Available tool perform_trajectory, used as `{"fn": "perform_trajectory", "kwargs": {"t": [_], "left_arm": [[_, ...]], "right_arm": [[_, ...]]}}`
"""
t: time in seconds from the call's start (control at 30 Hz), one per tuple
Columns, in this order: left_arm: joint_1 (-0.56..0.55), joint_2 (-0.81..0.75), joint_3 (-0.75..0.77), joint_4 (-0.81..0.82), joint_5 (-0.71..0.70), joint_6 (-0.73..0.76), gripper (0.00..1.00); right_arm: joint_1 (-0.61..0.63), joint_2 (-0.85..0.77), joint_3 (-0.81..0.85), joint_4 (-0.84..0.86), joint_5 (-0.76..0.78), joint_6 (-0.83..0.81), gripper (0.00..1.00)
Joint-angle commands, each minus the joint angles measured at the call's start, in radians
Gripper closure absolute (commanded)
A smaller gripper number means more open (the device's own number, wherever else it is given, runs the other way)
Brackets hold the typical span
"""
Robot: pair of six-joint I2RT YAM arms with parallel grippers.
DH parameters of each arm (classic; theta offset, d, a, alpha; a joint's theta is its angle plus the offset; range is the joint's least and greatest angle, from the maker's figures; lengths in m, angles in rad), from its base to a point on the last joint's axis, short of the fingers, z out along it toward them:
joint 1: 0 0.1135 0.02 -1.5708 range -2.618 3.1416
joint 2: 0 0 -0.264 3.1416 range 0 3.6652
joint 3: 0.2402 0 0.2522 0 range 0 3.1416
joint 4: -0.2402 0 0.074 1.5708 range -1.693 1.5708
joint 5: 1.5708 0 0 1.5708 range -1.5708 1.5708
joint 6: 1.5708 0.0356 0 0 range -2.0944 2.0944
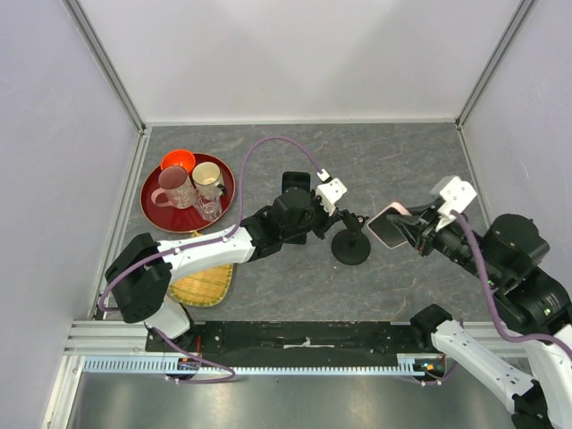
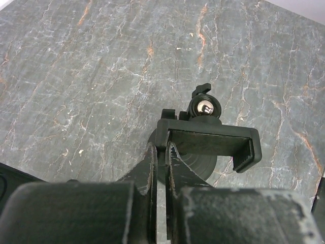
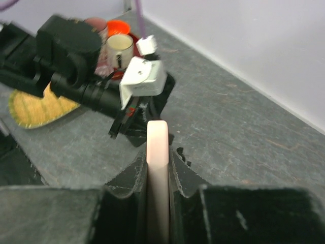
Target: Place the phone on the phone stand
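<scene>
The black phone stand [image 1: 350, 241] has a round base and stands mid-table. My left gripper [image 1: 344, 218] is shut on one end of its clamp bracket [image 2: 203, 137]; the ball joint [image 2: 204, 107] shows behind it. My right gripper [image 1: 413, 231] is shut on the pink phone [image 1: 389, 225], held edge-on above the table just right of the stand. In the right wrist view the phone [image 3: 157, 162] stands between the fingers [image 3: 129, 178], with the left arm and part of the stand [image 3: 133, 116] beyond it.
A red tray [image 1: 156, 213] at the left back holds two mugs [image 1: 175, 187], a glass [image 1: 208, 208] and an orange cup [image 1: 178, 160]. A woven yellow mat [image 1: 204, 283] lies near the left arm. Walls close in left, back and right.
</scene>
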Motion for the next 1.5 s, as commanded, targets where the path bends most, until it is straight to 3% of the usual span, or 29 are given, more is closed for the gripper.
{"fn": "perform_trajectory", "kwargs": {"t": [0.0,0.2,0.37,0.53,0.83,1.13,1.47], "left_arm": [[0.010,-0.031,0.027,-0.019,0.044,0.047,0.98],[0.055,-0.128,0.017,-0.146,0.157,0.086,0.98],[0.079,-0.188,-0.009,-0.195,0.240,0.106,0.98],[0.086,-0.222,-0.048,-0.185,0.282,0.111,0.98],[0.085,-0.242,-0.081,-0.171,0.334,0.123,0.98],[0.083,-0.242,-0.085,-0.209,0.388,0.163,0.98],[0.086,-0.237,-0.084,-0.215,0.409,0.174,0.98]], "right_arm": [[-0.002,0.048,-0.035,0.046,-0.201,-0.134,1.00],[0.000,0.071,-0.162,0.164,-0.436,-0.186,1.00],[0.000,0.057,-0.314,0.489,-0.689,-0.133,1.00],[0.026,0.134,-0.422,0.774,-0.783,-0.077,1.00],[0.101,0.391,-0.345,0.735,-0.760,-0.300,1.00],[0.101,0.450,-0.299,0.594,-0.670,-0.475,1.00],[0.105,0.491,-0.256,0.586,-0.644,-0.534,1.00]]}}
